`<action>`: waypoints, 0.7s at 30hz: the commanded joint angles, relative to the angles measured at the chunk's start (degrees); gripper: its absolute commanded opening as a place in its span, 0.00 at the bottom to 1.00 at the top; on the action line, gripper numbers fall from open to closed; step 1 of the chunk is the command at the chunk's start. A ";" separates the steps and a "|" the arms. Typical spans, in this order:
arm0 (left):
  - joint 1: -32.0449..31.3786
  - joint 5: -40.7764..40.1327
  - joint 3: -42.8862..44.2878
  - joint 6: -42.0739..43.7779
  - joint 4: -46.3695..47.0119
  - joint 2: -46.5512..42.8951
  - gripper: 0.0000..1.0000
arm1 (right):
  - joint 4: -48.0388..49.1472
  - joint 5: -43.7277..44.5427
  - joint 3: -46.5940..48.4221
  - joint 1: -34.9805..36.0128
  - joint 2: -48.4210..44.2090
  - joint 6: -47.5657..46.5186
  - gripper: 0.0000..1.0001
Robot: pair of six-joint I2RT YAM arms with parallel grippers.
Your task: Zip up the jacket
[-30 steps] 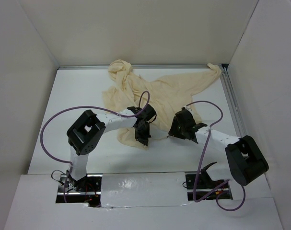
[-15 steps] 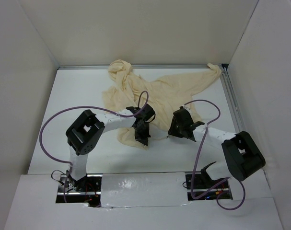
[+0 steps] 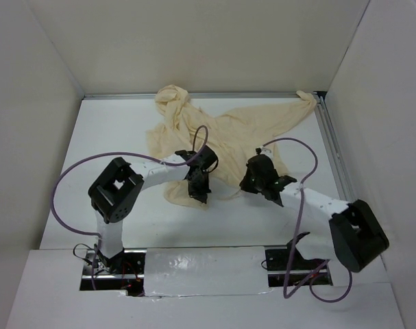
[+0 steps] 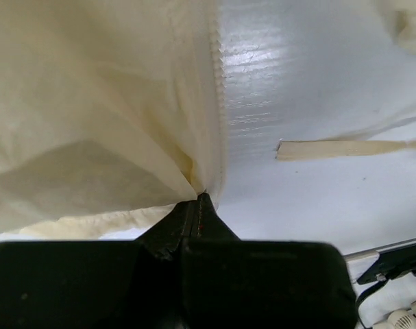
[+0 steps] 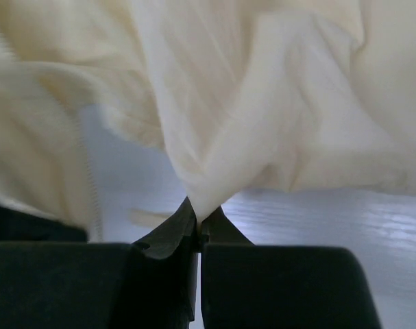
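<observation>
The cream jacket point(image 3: 221, 133) lies wrinkled across the back middle of the white table, hood at the back left, one sleeve reaching the back right corner. My left gripper point(image 3: 197, 188) is shut on the jacket's lower front edge; in the left wrist view its jaws point(image 4: 199, 202) pinch the fabric point(image 4: 91, 103) beside the zipper teeth point(image 4: 216, 89). My right gripper point(image 3: 252, 179) is shut on the other front edge; in the right wrist view it point(image 5: 197, 216) pinches a fold of the cloth point(image 5: 262, 116). The zipper pull is not visible.
White walls enclose the table on three sides. A metal rail point(image 3: 331, 147) runs along the right edge. Purple cables point(image 3: 74, 178) loop off both arms. A loose cream strip point(image 4: 338, 147) lies on the table near the left gripper.
Both grippers have shifted slightly left and toward the back with the jacket edges in them. The right arm's elbow has swung out to the right. The hem between them has shifted.
</observation>
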 commanded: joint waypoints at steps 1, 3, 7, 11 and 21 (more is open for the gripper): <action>0.63 -2.53 0.79 2.80 -0.24 -6.37 0.00 | 5.86 -1.77 -1.16 1.35 -10.94 -5.69 0.00; 0.63 -2.89 2.20 4.12 -0.24 -9.71 0.00 | 10.94 -3.89 -2.40 2.15 -19.29 -8.95 0.00; 0.63 -2.89 5.27 6.41 0.90 -15.35 0.00 | 17.99 -9.86 -4.86 2.76 -31.45 -19.04 0.00; 0.54 -0.61 5.28 9.49 6.34 -23.26 0.00 | 26.86 -15.76 -7.76 2.68 -40.85 -22.24 0.00; -1.65 2.91 -3.41 12.30 21.28 -35.48 0.00 | 16.86 -22.62 -1.43 2.24 -33.76 -0.46 0.00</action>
